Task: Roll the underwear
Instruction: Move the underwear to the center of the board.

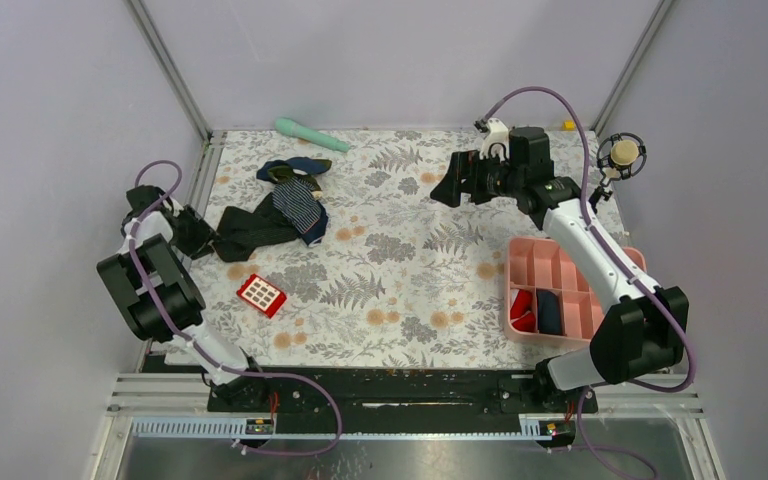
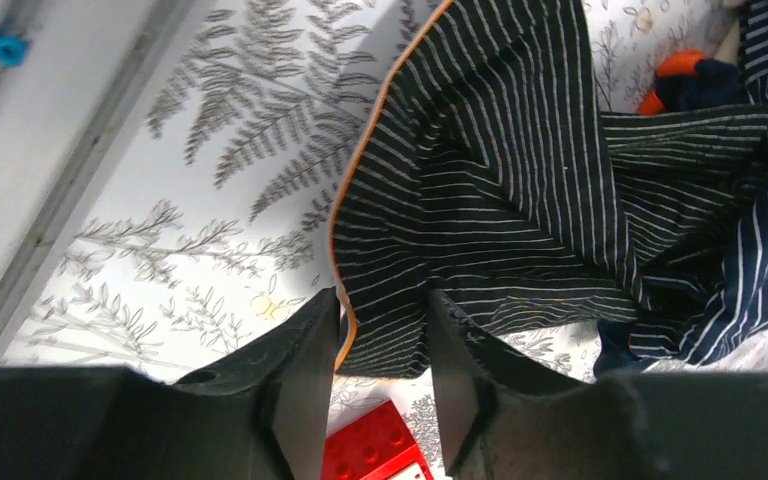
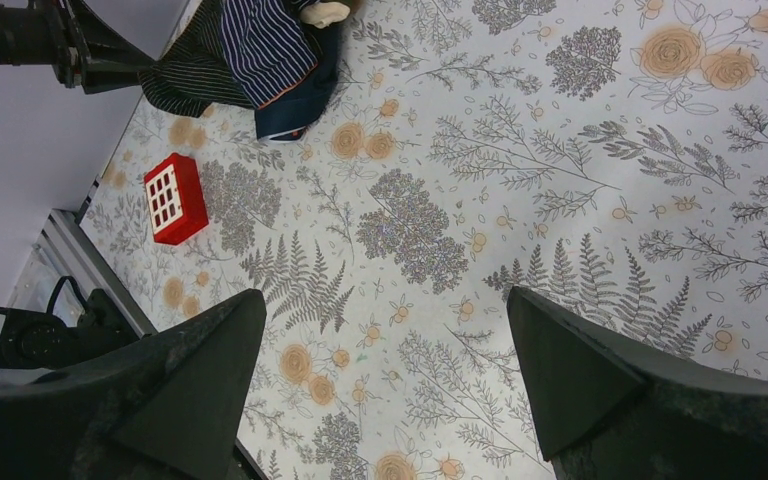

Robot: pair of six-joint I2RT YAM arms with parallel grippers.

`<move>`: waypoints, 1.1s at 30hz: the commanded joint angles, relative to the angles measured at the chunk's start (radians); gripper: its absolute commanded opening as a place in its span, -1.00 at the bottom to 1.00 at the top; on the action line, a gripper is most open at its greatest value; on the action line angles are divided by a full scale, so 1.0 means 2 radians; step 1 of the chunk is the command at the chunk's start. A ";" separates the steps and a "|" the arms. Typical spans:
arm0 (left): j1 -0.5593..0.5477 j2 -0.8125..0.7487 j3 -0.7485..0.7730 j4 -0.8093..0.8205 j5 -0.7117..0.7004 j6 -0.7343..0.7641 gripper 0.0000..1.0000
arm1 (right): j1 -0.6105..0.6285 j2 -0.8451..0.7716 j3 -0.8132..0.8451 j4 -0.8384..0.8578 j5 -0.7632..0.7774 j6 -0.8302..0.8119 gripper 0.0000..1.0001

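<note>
Straddles the underwear (image 2: 480, 230) hem at the left edge of the worktop (image 1: 410, 280), left hand (image 2: 380, 325) narrowly parted, seemingly for a pinch; holds right hand (image 3: 385, 300) wide open, empty, clear.

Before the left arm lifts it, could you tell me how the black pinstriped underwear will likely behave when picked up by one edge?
The underwear lies creased and folded, so it will probably hang limp. It meets the navy striped garment, so lifting may tug that along.
</note>
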 commanded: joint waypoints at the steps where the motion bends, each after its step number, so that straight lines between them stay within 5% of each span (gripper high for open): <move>1: 0.002 0.009 0.007 0.034 0.070 0.027 -0.36 | 0.000 -0.018 -0.008 0.019 0.004 0.000 0.99; 8: 0.016 -0.011 0.003 0.020 0.094 0.004 -1.00 | 0.000 -0.023 -0.016 0.019 0.011 -0.008 0.99; 16: -0.007 -0.124 0.035 -0.034 0.265 -0.096 -1.00 | 0.000 -0.025 -0.023 0.020 0.011 -0.012 0.99; 24: -0.051 -0.255 0.082 -0.219 0.267 0.000 -1.00 | 0.000 -0.043 -0.037 0.016 0.023 -0.030 0.99; 33: -0.241 -0.193 0.086 -0.171 0.212 -0.015 -0.97 | 0.000 -0.051 -0.034 -0.004 0.018 -0.037 0.99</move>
